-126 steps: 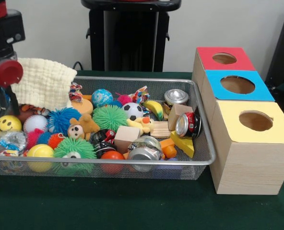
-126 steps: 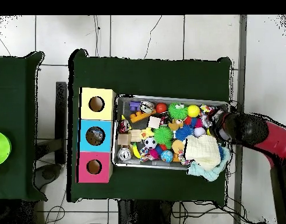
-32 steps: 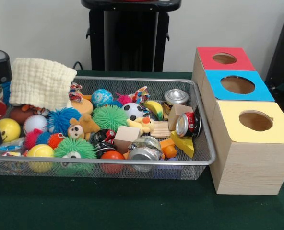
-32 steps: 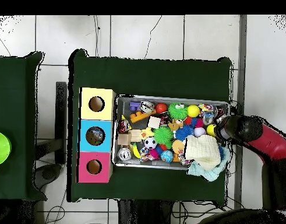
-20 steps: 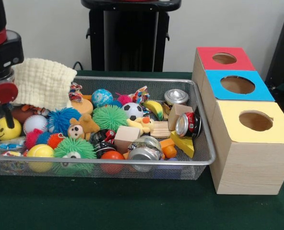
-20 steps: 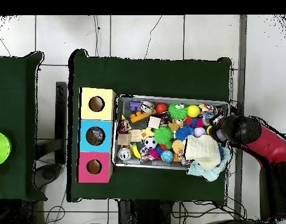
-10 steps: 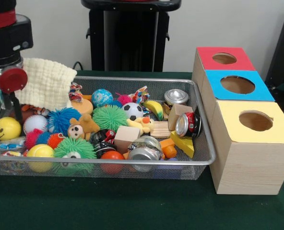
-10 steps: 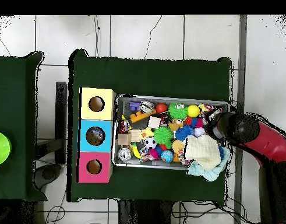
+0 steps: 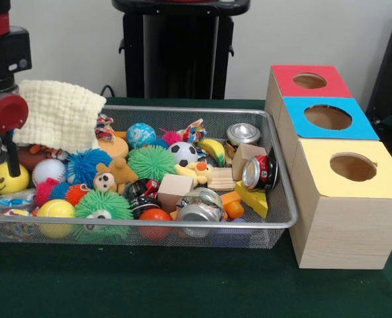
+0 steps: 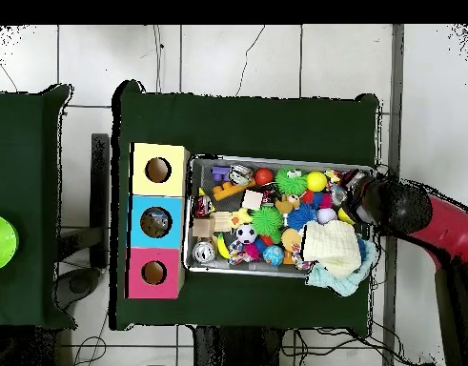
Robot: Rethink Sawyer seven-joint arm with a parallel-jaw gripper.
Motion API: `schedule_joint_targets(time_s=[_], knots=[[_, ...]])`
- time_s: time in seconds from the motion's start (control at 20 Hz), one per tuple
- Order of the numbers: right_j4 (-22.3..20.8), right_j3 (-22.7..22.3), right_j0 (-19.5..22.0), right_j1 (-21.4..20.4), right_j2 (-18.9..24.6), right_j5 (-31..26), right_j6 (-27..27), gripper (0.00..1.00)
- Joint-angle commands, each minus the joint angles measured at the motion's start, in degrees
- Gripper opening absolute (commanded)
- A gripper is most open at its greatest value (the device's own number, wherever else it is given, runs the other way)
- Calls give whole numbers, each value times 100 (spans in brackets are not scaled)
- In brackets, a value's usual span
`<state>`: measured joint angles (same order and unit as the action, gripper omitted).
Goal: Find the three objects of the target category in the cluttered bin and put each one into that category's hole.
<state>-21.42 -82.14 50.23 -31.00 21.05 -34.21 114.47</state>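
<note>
Green cloth covers the table (image 9: 183,291) in front view. Wire bin (image 9: 279,199) holds balls, cans, blocks, and plush toys; cream cloth (image 9: 60,114) drapes its far left corner, hiding what lies under it. Gripper (image 9: 7,149) is cut off at the left edge above the yellow smiley ball (image 9: 10,177); can't tell whether its jaws are apart or together. Three-hole box (image 9: 345,192) stands right of the bin.

Overhead: arm (image 10: 418,217) covers the gripper at the bin's right end; box holes look dark, contents unreadable.
</note>
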Motion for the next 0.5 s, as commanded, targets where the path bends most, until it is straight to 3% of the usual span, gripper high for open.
schedule_joint_targets(time_s=[0.05, 0.2, 0.5], knots=[[-827, -381, 416, 193, 1587, 200, -2976, 100], [-1066, -485, 605, 211, 1963, 304, -3370, 100], [-1349, -593, 758, 255, 2196, 371, -3589, 100]])
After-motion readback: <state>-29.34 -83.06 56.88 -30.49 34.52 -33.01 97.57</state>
